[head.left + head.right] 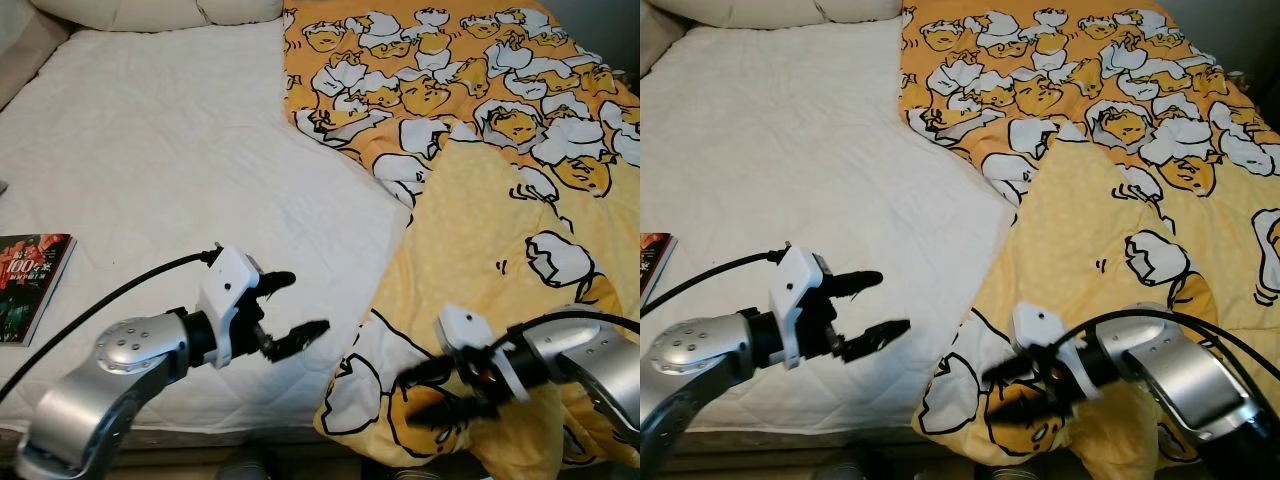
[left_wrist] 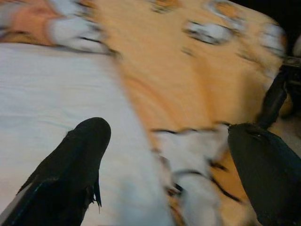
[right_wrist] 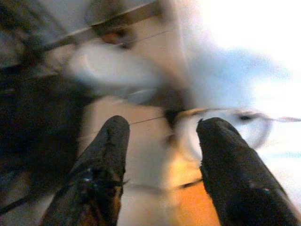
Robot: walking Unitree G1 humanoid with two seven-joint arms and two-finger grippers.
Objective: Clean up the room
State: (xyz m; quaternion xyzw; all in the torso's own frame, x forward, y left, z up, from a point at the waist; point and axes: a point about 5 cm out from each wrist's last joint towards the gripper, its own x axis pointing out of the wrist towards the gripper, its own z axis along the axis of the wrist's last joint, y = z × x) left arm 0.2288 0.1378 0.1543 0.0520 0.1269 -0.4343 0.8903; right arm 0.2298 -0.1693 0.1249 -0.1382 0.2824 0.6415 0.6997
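Observation:
An orange-yellow blanket (image 1: 500,220) printed with white cartoon figures covers the right half of the bed, its corner hanging over the front edge. My left gripper (image 1: 298,305) hovers open over the white sheet (image 1: 170,150), just left of the blanket's lower edge. My right gripper (image 1: 425,392) is open low at the blanket's front corner (image 1: 970,400), with its fingers beside the cloth and nothing seen held. The left wrist view shows the blanket edge (image 2: 188,150) between the open fingers (image 2: 77,155).
A book with a dark red cover (image 1: 30,285) lies at the bed's left edge. A white pillow (image 1: 150,12) sits at the head of the bed. The bed's front edge (image 1: 200,432) runs just below my arms.

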